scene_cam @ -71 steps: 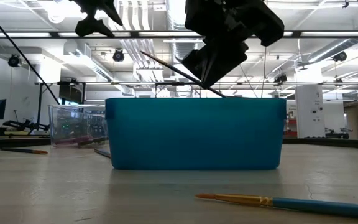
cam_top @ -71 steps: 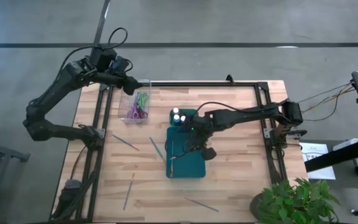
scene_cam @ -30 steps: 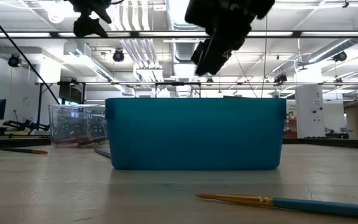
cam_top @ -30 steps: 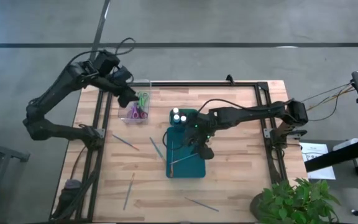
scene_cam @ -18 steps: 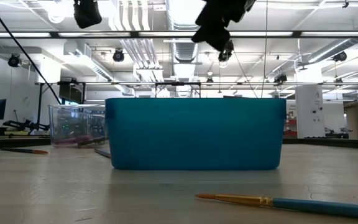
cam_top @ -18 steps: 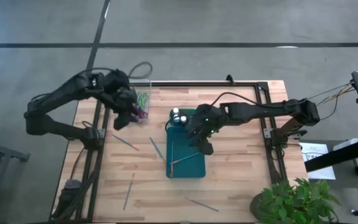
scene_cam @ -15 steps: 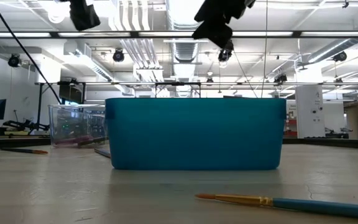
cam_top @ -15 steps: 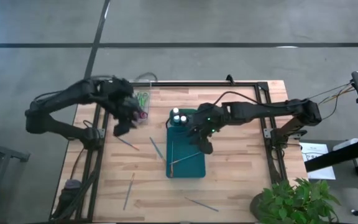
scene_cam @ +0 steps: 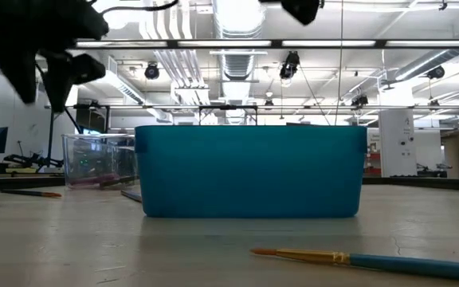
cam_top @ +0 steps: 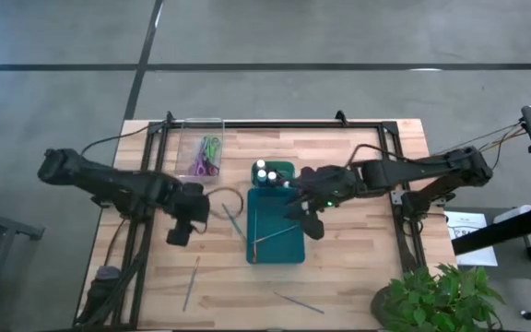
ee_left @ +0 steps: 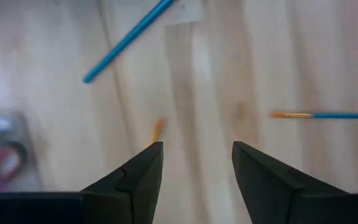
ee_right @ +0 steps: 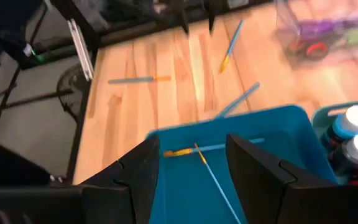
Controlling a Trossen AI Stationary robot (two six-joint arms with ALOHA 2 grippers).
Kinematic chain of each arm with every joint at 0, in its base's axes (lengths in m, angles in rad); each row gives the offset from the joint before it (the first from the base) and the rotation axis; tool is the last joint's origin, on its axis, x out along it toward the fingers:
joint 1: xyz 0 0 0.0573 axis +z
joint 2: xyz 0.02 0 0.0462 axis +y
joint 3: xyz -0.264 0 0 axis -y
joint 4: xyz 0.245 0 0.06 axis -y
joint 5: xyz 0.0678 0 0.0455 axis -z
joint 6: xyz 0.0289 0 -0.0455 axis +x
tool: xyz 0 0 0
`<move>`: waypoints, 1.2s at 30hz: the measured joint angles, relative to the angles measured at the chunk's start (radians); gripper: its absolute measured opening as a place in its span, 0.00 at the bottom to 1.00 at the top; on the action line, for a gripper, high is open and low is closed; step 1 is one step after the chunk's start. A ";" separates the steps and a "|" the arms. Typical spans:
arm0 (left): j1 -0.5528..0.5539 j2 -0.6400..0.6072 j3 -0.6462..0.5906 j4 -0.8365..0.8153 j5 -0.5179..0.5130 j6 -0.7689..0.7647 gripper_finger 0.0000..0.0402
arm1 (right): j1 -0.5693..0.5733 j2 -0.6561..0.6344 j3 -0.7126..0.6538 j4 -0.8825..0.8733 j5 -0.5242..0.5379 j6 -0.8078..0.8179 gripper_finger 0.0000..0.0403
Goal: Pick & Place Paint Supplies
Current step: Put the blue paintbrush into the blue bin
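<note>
Left gripper [ee_left: 191, 165] jaws apart, nothing between them, hovering over bare wood left of the teal tray [cam_top: 289, 247]. Below it: thin blue-handled brushes [ee_left: 128, 40] with orange ferrule ends, one [ee_left: 325, 115] lying flat off to the side. Right gripper [ee_right: 188, 163] also parted and empty, over the tray's right edge. Two slim brushes [ee_right: 213, 177] lie crossed inside the tray. White-capped paint bottles [cam_top: 265, 172] sit at the tray's far end. Green and purple scissors [cam_top: 206, 157] are in the clear plastic box [cam_top: 188, 148], far-left of the tray.
</note>
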 joint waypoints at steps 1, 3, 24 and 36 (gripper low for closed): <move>-0.030 0.000 -0.030 0.032 -0.045 -0.006 0.50 | 0.012 -0.013 0.000 0.001 0.023 0.010 0.45; -0.073 0.000 -0.087 0.091 -0.127 -0.019 0.51 | 0.035 -0.032 0.000 0.008 0.076 0.023 0.45; 0.017 0.241 -0.177 0.275 -0.071 0.034 0.51 | 0.096 -0.156 0.000 0.079 0.281 -0.014 0.45; 0.025 0.363 -0.171 0.306 -0.090 0.037 0.32 | 0.096 -0.160 0.000 0.077 0.279 -0.024 0.45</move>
